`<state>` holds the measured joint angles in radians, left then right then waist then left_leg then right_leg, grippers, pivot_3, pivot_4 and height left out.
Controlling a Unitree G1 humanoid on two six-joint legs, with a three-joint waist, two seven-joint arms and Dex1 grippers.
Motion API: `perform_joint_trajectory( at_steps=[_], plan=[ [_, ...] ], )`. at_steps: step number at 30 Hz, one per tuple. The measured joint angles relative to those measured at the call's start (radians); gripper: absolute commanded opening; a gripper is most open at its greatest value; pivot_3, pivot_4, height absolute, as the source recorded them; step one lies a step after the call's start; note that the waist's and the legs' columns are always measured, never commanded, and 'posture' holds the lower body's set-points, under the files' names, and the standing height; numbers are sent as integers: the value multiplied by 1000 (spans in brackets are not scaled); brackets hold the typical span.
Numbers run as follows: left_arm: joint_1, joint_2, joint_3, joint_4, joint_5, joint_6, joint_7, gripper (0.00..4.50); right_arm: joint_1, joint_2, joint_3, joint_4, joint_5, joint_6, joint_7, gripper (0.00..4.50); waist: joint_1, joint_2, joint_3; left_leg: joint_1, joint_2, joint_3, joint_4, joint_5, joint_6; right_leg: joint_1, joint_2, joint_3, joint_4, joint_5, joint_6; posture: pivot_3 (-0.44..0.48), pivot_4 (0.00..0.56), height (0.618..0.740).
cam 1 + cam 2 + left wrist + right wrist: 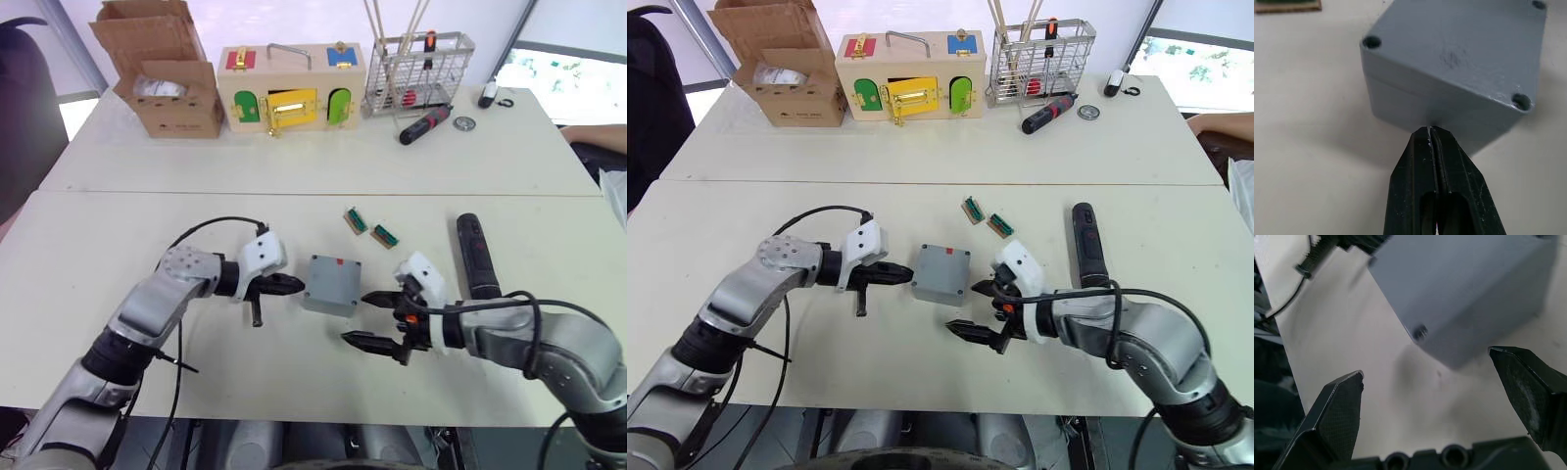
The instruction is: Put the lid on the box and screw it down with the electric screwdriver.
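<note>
The grey box (328, 294) stands in the middle of the near table, with the lid (1459, 54) resting on top; a seam runs between them and empty corner holes show. A small red mark sits at its far edge. My left gripper (297, 286) is shut and empty, its tips touching the box's left wall. Just right of the box and slightly nearer, my right gripper (355, 317) is open and clear of it. The dark electric screwdriver (477, 257) lies on the table beyond my right wrist.
Two small green connector pieces (356, 220) lie just behind the box. On the far table are a cardboard carton (162, 73), a colourful wooden latch box (291, 86), a wire basket (416, 69) and a red-and-black hand screwdriver (424, 124). A person's arm (598, 137) shows at the right edge.
</note>
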<state>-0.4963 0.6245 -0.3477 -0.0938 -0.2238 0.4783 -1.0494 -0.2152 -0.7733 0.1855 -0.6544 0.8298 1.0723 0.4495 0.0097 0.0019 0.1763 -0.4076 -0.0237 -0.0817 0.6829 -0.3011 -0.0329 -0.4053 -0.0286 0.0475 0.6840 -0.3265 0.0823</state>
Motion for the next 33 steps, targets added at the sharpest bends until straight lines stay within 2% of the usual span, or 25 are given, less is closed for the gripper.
perform_joint_trajectory(
  at_steps=[4,7,10,13,18,23,27,33],
  plan=[
    [-53,-31,-23,142,73,-91,-6,0,3,128,28,31,-30,22,-41,4486,-5,-1,0,0,1,-1,0,0,0,-1,1,0,1,0,0,0,150,740],
    [-100,-67,-25,207,107,-152,-14,0,5,173,39,20,3,57,-44,4486,-4,-1,0,0,0,-1,0,0,0,-1,0,-1,1,0,0,0,150,740],
    [-107,-87,-34,251,131,-225,-28,0,15,140,27,-22,7,73,-41,4486,-1,-1,-1,-1,-1,0,0,0,0,-1,-1,0,0,0,0,0,150,740],
    [-107,-67,-29,280,142,-269,-48,0,23,50,-30,-45,-5,73,-21,4486,-1,-1,0,0,-1,-1,0,0,0,-1,-1,0,0,0,0,0,150,740],
    [-63,46,9,220,142,-254,-100,0,-14,-58,-44,-13,-90,12,53,4486,-27,-1,-1,0,1,-1,-1,-1,1,-1,1,0,0,0,0,0,150,740],
    [44,142,50,59,92,-148,-159,0,-67,-41,16,93,-190,-79,125,4486,-29,-1,-1,0,1,-1,-2,-1,2,-1,1,0,1,0,0,0,150,740],
    [93,111,54,-26,76,-74,-121,0,-115,11,78,135,-234,-120,172,4486,-16,-1,-1,0,0,-1,0,-1,2,0,-1,-1,0,0,0,0,150,740],
    [94,8,46,-19,106,-74,-26,0,-116,25,114,107,-246,-92,204,4486,2,-1,-1,0,-1,-1,1,-1,2,0,-1,-1,0,0,0,0,150,740]
  ],
)
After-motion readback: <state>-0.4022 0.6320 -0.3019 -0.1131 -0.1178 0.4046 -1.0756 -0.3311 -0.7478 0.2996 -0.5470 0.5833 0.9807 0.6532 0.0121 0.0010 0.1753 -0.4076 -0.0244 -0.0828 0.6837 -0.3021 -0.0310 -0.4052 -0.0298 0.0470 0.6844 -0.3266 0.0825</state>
